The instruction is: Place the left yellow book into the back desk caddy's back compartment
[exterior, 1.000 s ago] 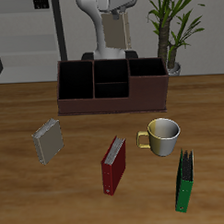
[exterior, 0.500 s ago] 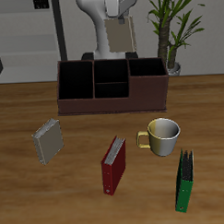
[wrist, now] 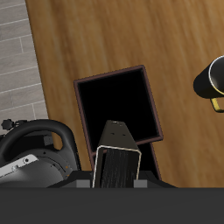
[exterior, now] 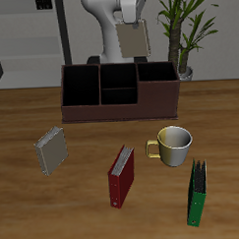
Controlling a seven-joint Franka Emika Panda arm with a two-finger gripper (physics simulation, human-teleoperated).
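My gripper [exterior: 134, 14] is shut on the left yellow book [exterior: 134, 37], a thin tan hardcover that hangs high above the back desk caddy [exterior: 119, 110], over its rear edge. The caddy is a long maroon box with black-lined cells. Its back compartment [exterior: 117, 74] is the small rear cell of the middle section, and it holds nothing. In the wrist view the book [wrist: 118, 144] sticks out from my gripper [wrist: 117, 179], with one black cell of the caddy [wrist: 118, 105] below it.
The other tan book [exterior: 52, 149] lies on the table in front of the caddy. A dark red book [exterior: 121, 176], a pale mug [exterior: 175, 146] and a green book [exterior: 197, 192] stand nearer the front edge. A potted plant [exterior: 186, 30] stands behind the caddy's end.
The held book has turned about its vertical axis, now showing more of its cover, and has shifted slightly sideways above the caddy. Nothing on the table has moved.
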